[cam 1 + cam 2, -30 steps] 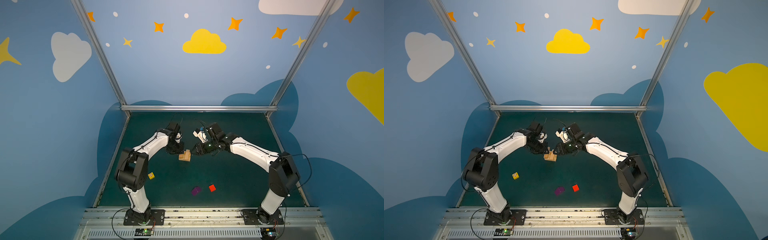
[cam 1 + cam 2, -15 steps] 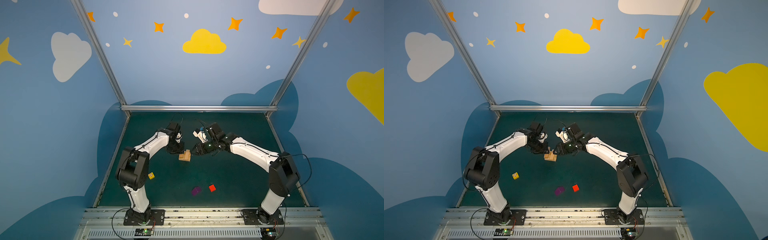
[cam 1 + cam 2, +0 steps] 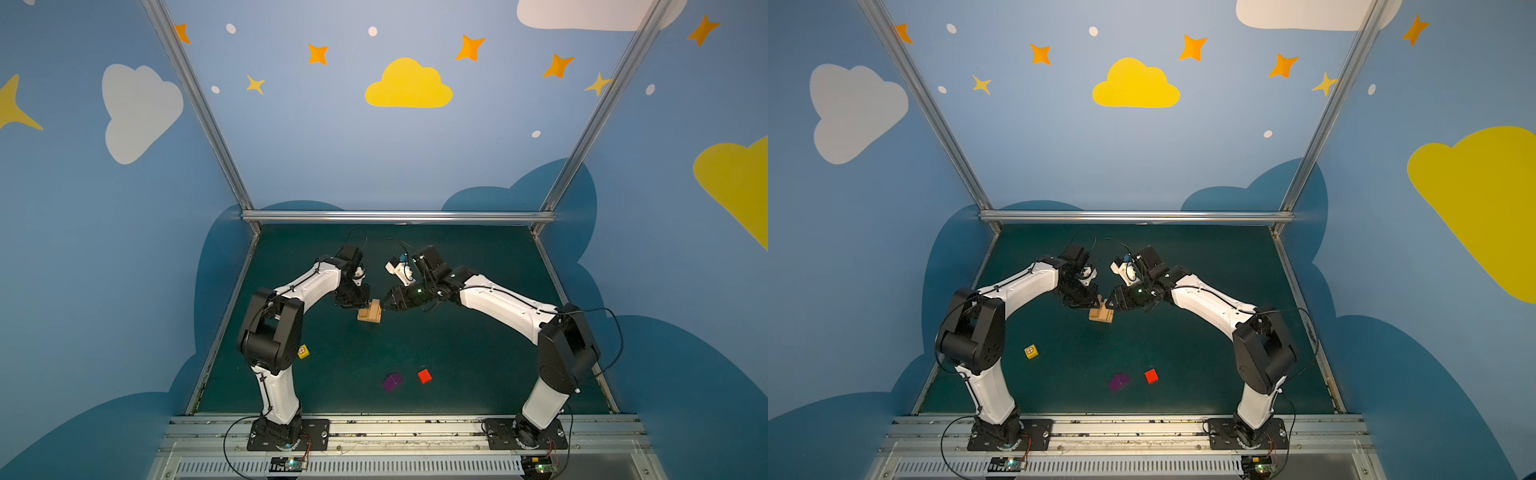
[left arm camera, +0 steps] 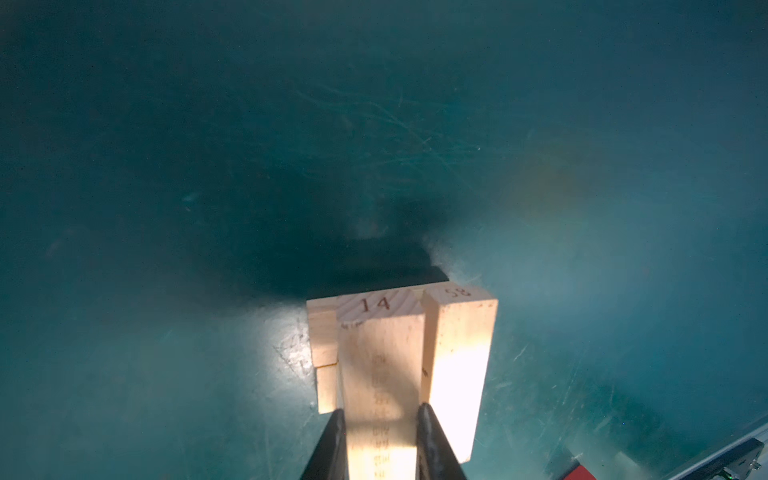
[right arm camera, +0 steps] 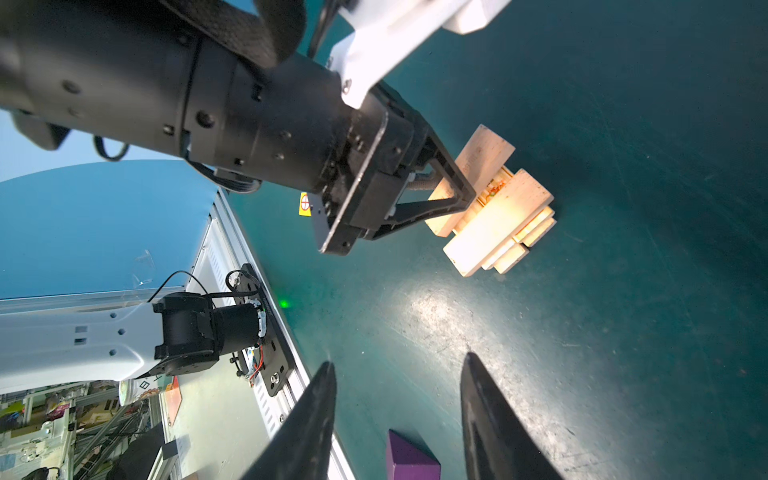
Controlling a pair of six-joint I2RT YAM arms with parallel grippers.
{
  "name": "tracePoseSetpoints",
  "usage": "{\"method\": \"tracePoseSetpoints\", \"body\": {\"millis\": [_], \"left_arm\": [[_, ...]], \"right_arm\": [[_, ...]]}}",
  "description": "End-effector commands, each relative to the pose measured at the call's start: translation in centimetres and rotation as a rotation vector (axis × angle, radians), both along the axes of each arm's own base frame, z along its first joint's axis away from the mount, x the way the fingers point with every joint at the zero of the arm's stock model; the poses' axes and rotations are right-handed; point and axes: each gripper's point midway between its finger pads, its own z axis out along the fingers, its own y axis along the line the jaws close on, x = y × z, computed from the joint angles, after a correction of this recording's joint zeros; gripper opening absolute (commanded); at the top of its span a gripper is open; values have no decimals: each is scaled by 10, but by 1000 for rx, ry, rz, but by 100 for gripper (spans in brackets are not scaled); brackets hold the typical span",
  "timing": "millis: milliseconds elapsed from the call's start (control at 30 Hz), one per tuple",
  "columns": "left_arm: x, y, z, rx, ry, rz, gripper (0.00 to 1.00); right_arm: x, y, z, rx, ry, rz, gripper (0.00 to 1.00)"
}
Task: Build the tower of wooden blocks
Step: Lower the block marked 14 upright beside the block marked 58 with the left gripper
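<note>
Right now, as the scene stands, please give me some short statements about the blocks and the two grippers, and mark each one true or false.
1. The left gripper is shut on a wooden plank. True.
2. The right gripper holds the purple cube. False: its jaws stand open and empty, and the purple cube lies on the green mat.
3. The red cube sits on top of the tower. False: it lies on the mat beside the purple cube, apart from the tower.
4. The yellow cube lies on the mat, apart from the tower. True.
</note>
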Motion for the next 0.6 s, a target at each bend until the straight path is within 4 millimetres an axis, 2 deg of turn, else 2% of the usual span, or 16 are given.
{"method": "tracePoseSetpoints", "body": {"millis": [0, 567], "left_arm": [[3, -3, 4, -2, -2, -11, 26], [3, -6, 5, -22, 6, -16, 30]], "right_arm": [[1, 1, -5, 2, 11, 9, 44], [1, 1, -7, -4, 18, 13, 45]]}}
